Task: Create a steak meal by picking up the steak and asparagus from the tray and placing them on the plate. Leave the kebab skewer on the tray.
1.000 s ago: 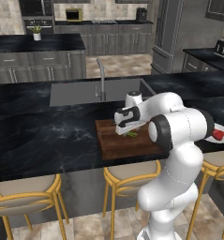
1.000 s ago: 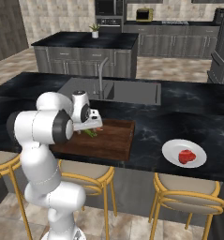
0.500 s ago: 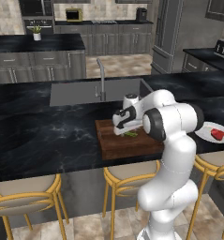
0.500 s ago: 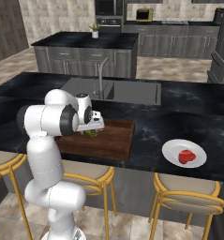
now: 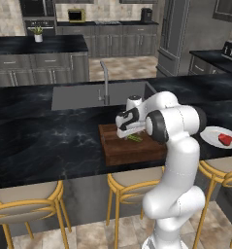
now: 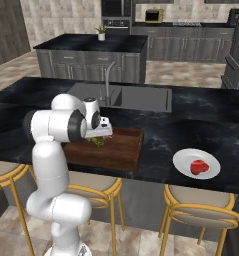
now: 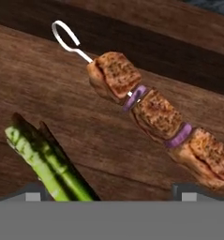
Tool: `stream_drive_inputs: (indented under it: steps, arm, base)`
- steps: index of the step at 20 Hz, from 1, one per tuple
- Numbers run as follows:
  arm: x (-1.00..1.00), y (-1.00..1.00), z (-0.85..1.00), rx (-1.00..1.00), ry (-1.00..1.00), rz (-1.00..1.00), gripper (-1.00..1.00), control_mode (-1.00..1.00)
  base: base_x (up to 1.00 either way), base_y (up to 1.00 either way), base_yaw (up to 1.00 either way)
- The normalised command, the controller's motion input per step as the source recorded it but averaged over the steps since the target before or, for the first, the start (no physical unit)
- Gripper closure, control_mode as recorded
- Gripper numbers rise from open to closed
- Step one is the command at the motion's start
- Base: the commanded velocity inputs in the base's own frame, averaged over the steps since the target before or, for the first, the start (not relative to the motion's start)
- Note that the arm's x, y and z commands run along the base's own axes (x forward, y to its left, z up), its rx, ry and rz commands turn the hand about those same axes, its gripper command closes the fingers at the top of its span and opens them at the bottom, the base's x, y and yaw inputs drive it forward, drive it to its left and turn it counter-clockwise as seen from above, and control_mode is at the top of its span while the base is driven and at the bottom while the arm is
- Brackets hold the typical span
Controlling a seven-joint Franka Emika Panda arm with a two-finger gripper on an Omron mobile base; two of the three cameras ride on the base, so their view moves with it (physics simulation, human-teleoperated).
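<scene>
The dark wooden tray point(image 5: 118, 151) point(image 6: 122, 152) lies on the black counter, and my gripper point(image 5: 129, 135) point(image 6: 102, 138) hangs low over its middle. In the hand view the gripper point(image 7: 108, 194) is open, with its tips wide apart just above the tray floor point(image 7: 62, 89). The green asparagus point(image 7: 44, 158) point(image 5: 135, 139) point(image 6: 97, 142) runs diagonally just inside the left fingertip point(image 7: 32, 193). The kebab skewer point(image 7: 155, 112) lies slantwise beyond it, toward the right fingertip. The white plate point(image 5: 210, 133) point(image 6: 185, 158) sits to the tray's right, with the red steak point(image 5: 225, 140) point(image 6: 199, 167) on it.
A sunken sink with a faucet point(image 5: 105, 86) point(image 6: 109, 80) lies behind the tray. Stools with yellow frames point(image 5: 129, 181) point(image 6: 198, 206) stand along the counter's near edge. A second counter and cabinets are far behind.
The hand has come down and a little left toward the tray, over the asparagus, and the arm's elbow has swung upright. The jaws stay open; the steak stays on the plate.
</scene>
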Motion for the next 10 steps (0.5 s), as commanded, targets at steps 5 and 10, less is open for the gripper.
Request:
stream_drive_inputs:
  steps: [5, 10]
  arm:
    - [-0.06, 0.12, -0.66, 0.00, 0.00, 0.00, 1.00, -1.00]
    - [-0.32, 0.37, -0.53, 0.00, 0.00, 0.01, 1.00, -1.00]
  base:
    - [0.00, 0.00, 0.00]
    - [0.00, 0.00, 0.00]
